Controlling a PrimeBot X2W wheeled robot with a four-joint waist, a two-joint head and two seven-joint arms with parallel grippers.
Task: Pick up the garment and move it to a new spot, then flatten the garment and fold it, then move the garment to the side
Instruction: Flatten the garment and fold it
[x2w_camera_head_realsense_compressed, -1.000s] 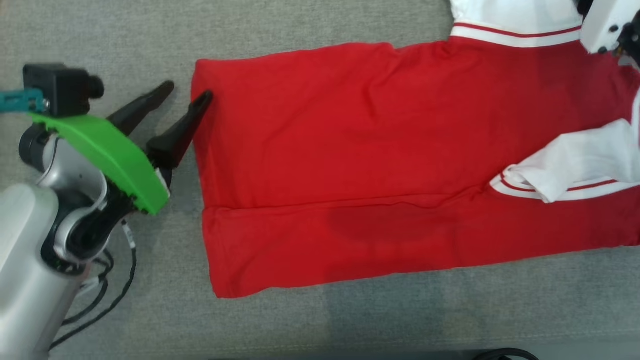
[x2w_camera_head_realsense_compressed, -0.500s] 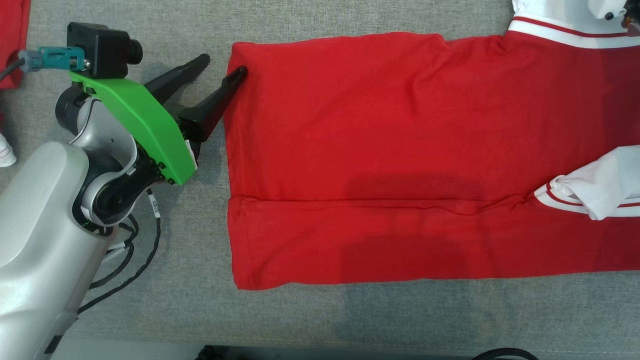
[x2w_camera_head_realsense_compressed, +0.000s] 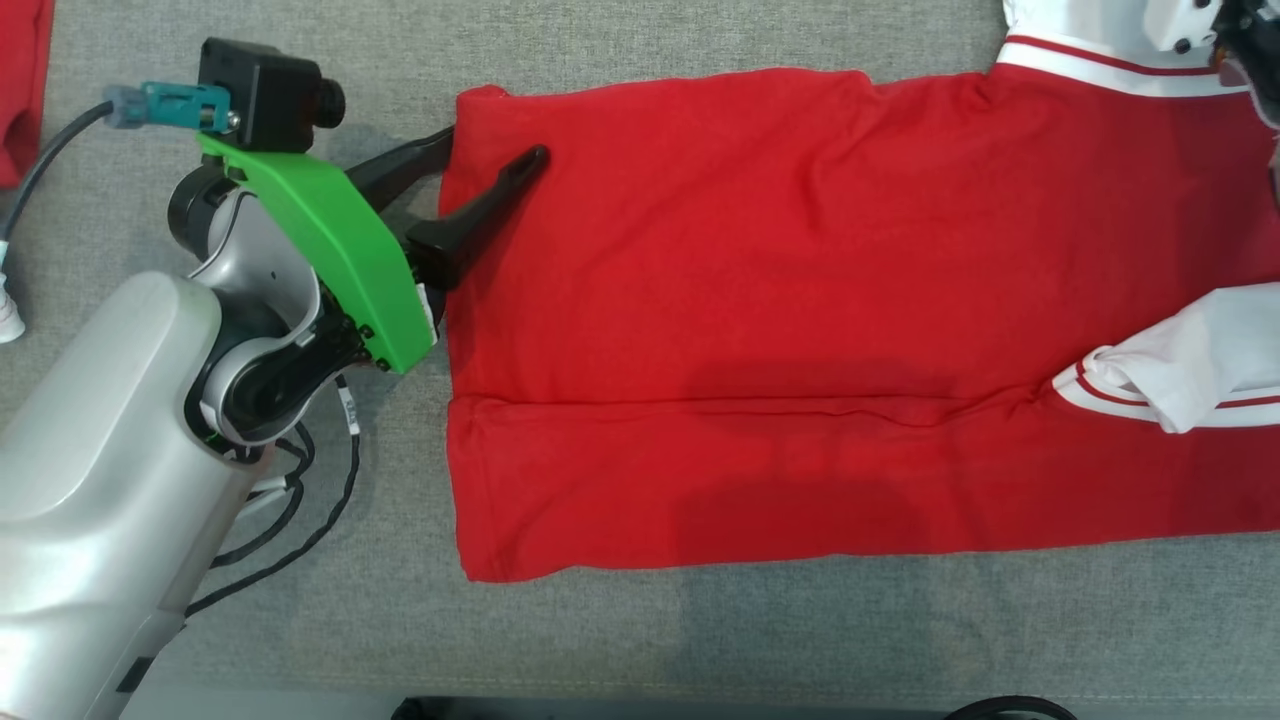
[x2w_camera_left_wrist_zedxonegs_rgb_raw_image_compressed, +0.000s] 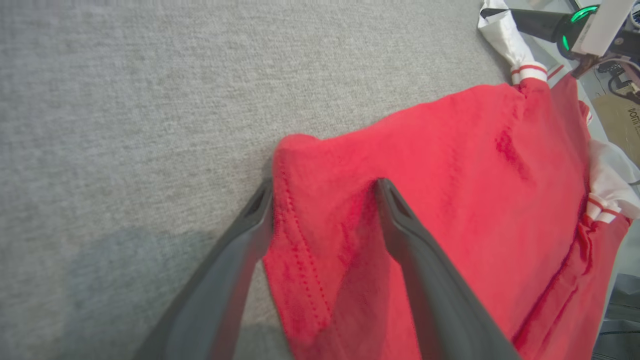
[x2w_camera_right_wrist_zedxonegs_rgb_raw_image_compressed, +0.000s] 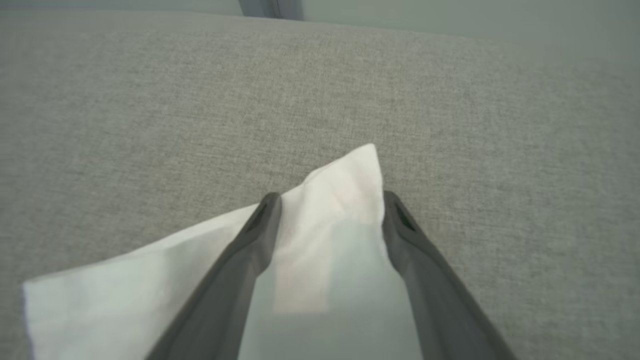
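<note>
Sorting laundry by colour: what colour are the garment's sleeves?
The sleeve is white with a thin red stripe where it joins the body, on a red garment. Clearest in the head view.

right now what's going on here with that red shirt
The robot is working on a red garment spread flat on a grey surface. Its left end effector is open and straddles the hem corner, with one finger on top of the cloth. Its right end effector is open around the tip of a white sleeve. Neither has closed, so nothing is lifted yet.
</note>
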